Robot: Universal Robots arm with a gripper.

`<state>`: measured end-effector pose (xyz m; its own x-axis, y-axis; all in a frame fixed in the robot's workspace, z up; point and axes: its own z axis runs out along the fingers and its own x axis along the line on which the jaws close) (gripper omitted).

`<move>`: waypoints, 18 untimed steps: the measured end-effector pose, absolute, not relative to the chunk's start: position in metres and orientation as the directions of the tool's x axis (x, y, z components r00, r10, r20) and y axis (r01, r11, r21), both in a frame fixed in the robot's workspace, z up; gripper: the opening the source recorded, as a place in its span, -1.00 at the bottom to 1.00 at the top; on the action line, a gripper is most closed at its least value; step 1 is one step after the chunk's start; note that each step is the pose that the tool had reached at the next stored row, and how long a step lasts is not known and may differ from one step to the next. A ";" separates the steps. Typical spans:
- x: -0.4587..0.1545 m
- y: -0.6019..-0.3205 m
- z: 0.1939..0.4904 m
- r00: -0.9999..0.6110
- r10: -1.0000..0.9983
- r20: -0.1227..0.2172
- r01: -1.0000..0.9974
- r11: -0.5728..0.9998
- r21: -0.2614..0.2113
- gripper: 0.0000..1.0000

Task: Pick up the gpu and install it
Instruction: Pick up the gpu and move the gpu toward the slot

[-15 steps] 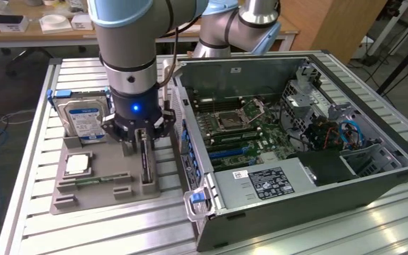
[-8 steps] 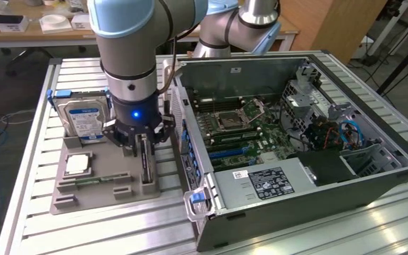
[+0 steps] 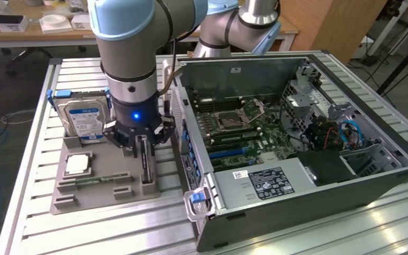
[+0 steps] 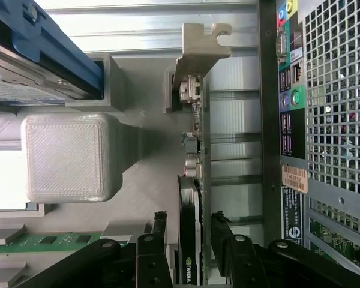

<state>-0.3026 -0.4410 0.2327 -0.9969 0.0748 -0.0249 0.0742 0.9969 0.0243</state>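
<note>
The gpu (image 3: 146,167) is a thin dark card standing on edge in a slot of the grey tray (image 3: 104,197), to the exterior view's left of the open computer case (image 3: 296,133). My gripper (image 3: 142,142) hangs straight over it, lowered around its top edge. In the wrist view the gpu (image 4: 189,252) runs edge-on between my two black fingers (image 4: 159,240), its metal end bracket (image 4: 199,51) at the far end. My gripper (image 4: 189,221) is open, with a narrow gap on each side of the card.
The tray also carries a silver hard drive (image 3: 83,117) with blue rails, a processor (image 3: 78,163) and a green memory stick (image 3: 94,180). The case's rear panel (image 4: 324,120) stands close beside the gpu. The motherboard (image 3: 246,133) lies exposed inside the case on the slatted metal table (image 3: 34,159).
</note>
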 end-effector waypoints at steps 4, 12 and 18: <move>-0.303 -0.441 0.232 -0.997 0.075 -0.025 0.074 0.997 0.024 -0.14; -0.303 -0.441 0.232 -0.997 0.075 -0.025 0.074 0.997 0.024 -0.14; -0.303 -0.441 0.232 -0.997 0.075 -0.025 0.074 0.997 0.024 -0.43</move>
